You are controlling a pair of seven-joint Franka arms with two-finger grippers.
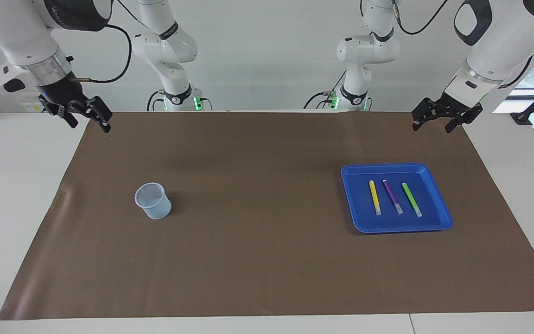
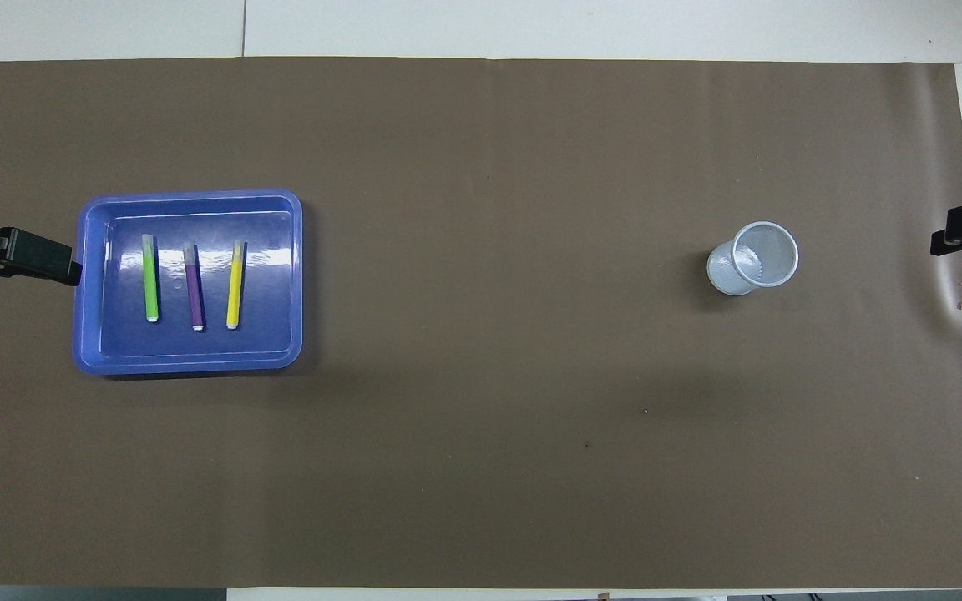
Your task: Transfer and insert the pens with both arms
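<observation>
- A wide brown mat (image 1: 267,260) covers most of a white table (image 1: 12,208), seen from across the table and from above.
- A blue tray (image 1: 438,204) lies flat on the mat toward the left arm's end of the table.
- Three pens lie side by side in the tray, apart from one another and roughly parallel, each running from near the robots to farther away.
- The light green pen (image 1: 411,199) lies closest to the left arm's end, the purple pen (image 1: 392,196) is in the middle, and the yellow pen (image 1: 374,197) is closest to the table's middle.
- Each pen has a pale end pointing away from the robots.
- A pale mesh cup (image 1: 153,200) stands upright on the mat toward the right arm's end, well apart from the tray, its open mouth up; nothing is seen inside it.
- The left gripper (image 1: 438,124) hangs in the air near the middle of the mat's edge at its own end of the table, its jaws released and holding nothing.
- The right gripper (image 1: 90,121) hangs near the middle of the mat's edge at its own end, jaws likewise spread and empty.
- In the overhead view only dark tips of each gripper show at the picture's edges, so their exact height above the table is hard to judge.
- Both arms wait, touching neither pens, tray nor cup.
</observation>
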